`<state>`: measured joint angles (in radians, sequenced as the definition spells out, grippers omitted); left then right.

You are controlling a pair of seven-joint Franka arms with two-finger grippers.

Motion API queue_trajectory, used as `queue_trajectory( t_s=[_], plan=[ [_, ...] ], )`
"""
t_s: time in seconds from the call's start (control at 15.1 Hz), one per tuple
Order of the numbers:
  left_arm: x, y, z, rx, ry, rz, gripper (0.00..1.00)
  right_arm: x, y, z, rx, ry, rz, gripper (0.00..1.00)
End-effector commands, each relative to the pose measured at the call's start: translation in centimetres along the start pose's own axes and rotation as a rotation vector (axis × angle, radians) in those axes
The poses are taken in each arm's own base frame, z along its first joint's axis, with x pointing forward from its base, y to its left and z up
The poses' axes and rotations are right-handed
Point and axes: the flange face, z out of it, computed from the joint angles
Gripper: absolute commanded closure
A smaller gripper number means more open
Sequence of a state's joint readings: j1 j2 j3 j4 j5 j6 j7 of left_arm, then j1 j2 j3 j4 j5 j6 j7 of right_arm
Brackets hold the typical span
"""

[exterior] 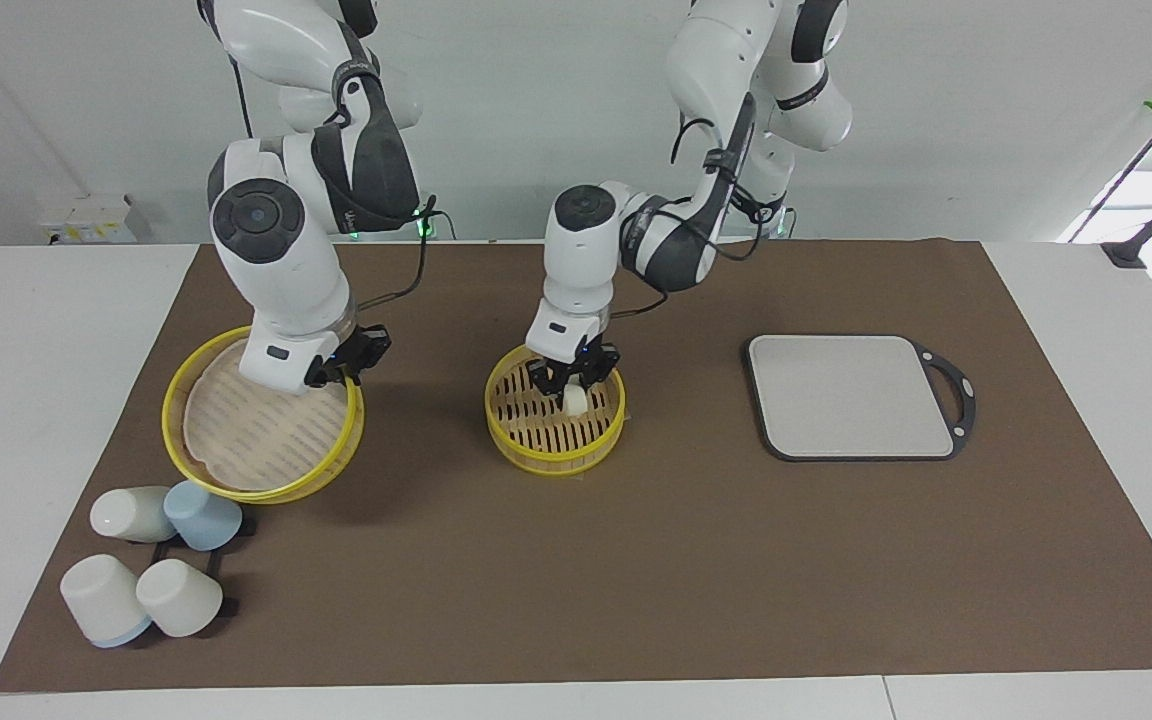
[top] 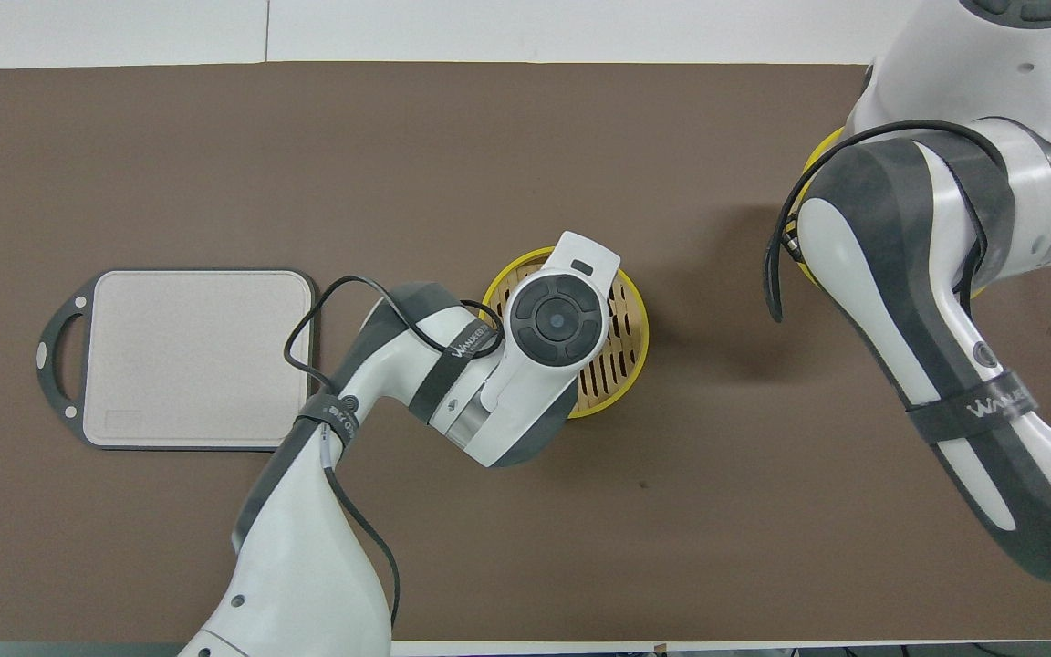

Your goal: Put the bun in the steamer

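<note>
The steamer [exterior: 548,452], a round slatted basket with a yellow rim, stands in the middle of the brown mat; it also shows in the overhead view [top: 621,351]. My left gripper [exterior: 573,388] reaches down into it, and the small cream-white bun [exterior: 576,402] sits between its fingers, low over the slats. My right gripper [exterior: 348,360] is shut on the rim of the steamer lid [exterior: 256,430] and holds it tilted over the mat, toward the right arm's end. In the overhead view both grippers and the bun are hidden under the arms.
A grey board with a black handle [exterior: 851,395] lies toward the left arm's end of the table [top: 202,356]. Several white and blue cups [exterior: 151,560] stand upside down on a dark rack, farther from the robots than the lid.
</note>
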<state>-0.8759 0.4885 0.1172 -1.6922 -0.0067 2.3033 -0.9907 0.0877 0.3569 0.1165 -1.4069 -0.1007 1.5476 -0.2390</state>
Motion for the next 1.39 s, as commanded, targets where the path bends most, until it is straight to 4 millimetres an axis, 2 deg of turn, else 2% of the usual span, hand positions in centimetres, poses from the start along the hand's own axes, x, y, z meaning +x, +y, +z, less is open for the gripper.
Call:
queue_trajectory(
  t_s=[0.0,0.07,0.13,0.2,0.26,0.53,0.66,0.73,0.86,0.99,1.06,1.12,1.19,1.26,1.32],
  plan=[
    [1.3,-1.2,0.2,0.002,0.033,-0.010,0.63,-1.2,0.1,-0.5,-0.020,0.010,-0.001,1.00],
    [1.3,-1.2,0.2,0.002,0.033,-0.012,0.61,-1.2,0.1,-0.5,-0.020,0.010,0.000,1.00],
    [1.3,-1.2,0.2,0.002,0.033,-0.012,0.45,-1.2,0.1,-0.5,-0.020,0.010,0.000,1.00],
    [1.3,-1.2,0.1,0.000,0.034,-0.022,0.15,-1.2,0.1,-0.5,-0.020,0.010,0.002,1.00],
    [1.4,-1.1,0.0,0.000,0.034,-0.038,0.00,-1.2,0.1,-0.5,-0.020,0.012,0.002,1.00],
    [1.5,-1.5,-1.5,0.010,0.015,-0.073,0.00,-1.3,0.0,-0.5,-0.020,0.012,0.003,1.00],
    [2.8,-3.5,-5.8,0.018,0.003,-0.093,0.00,-1.3,0.0,-0.5,-0.020,0.012,0.005,1.00],
    [4.9,-6.2,-8.6,0.029,-0.010,-0.119,0.00,-1.3,0.0,-0.5,-0.019,0.011,0.006,1.00],
    [7.2,-11.1,-13.9,0.051,-0.076,-0.070,0.00,-1.3,-0.2,-0.5,-0.015,0.012,0.024,1.00],
    [10.5,-17.9,-19.0,0.057,-0.117,0.003,0.00,-0.5,-1.8,-0.9,0.000,0.056,0.074,1.00],
    [12.2,-21.8,-21.2,0.057,-0.129,0.027,0.00,0.9,-5.8,-1.7,0.015,0.115,0.087,1.00],
    [13.5,-25.3,-23.1,0.052,-0.136,0.060,0.00,2.3,-11.3,-1.7,0.014,0.158,0.104,1.00],
    [14.6,-28.5,-24.8,0.050,-0.143,0.097,0.00,3.3,-15.3,-1.8,0.024,0.208,0.162,1.00],
    [15.5,-31.7,-26.1,0.050,-0.153,0.146,0.00,4.2,-19.1,-1.7,0.061,0.246,0.256,1.00],
    [16.2,-34.0,-27.1,0.050,-0.160,0.193,0.00,5.0,-23.2,-1.1,0.111,0.255,0.308,1.00]
  ],
)
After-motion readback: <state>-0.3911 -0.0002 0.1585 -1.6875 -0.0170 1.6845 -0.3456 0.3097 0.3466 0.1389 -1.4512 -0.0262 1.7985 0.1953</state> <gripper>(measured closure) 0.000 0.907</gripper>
